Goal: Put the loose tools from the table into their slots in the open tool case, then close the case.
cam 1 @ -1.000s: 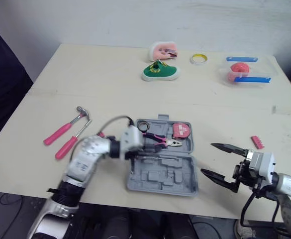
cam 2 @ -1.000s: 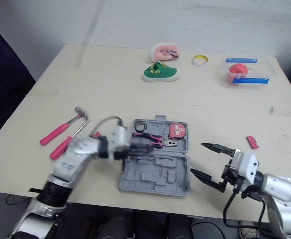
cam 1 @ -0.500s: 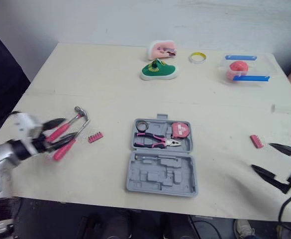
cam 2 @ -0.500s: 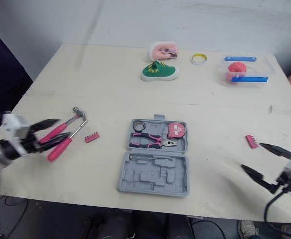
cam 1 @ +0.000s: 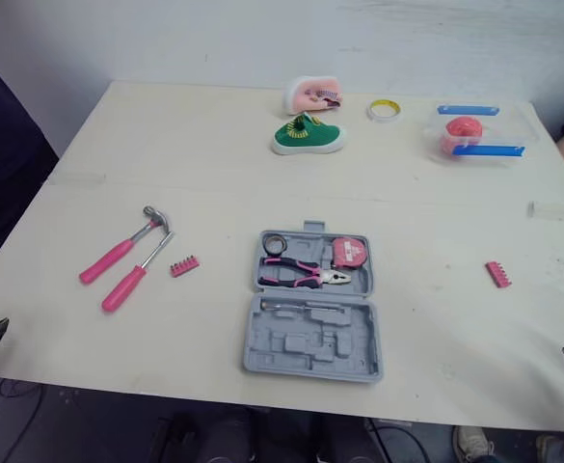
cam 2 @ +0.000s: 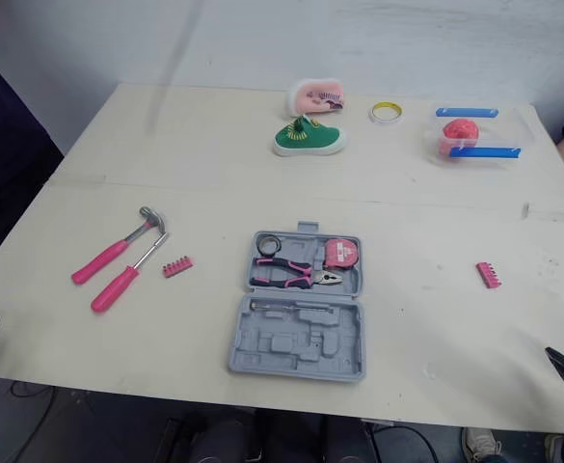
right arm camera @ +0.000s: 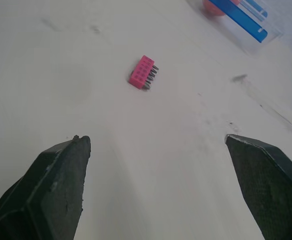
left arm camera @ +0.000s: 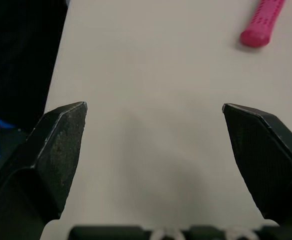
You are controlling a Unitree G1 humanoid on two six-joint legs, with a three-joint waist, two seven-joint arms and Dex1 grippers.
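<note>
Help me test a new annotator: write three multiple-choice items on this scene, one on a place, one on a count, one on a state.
1. Where does the hammer lie?
A. inside the case
B. on the table, right of the case
C. on the table, left of the case

2. How many pink bit holders lie loose on the table?
A. two
B. one
C. four

3. What state is the case in?
A. shut
B. open, with pliers inside
C. open and empty

Answers:
1 C: the hammer lies beside the screwdriver on the robot's left of the case.
2 A: one lies on each side of the case.
3 B: both halves lie flat and the pliers sit in the far half.
</note>
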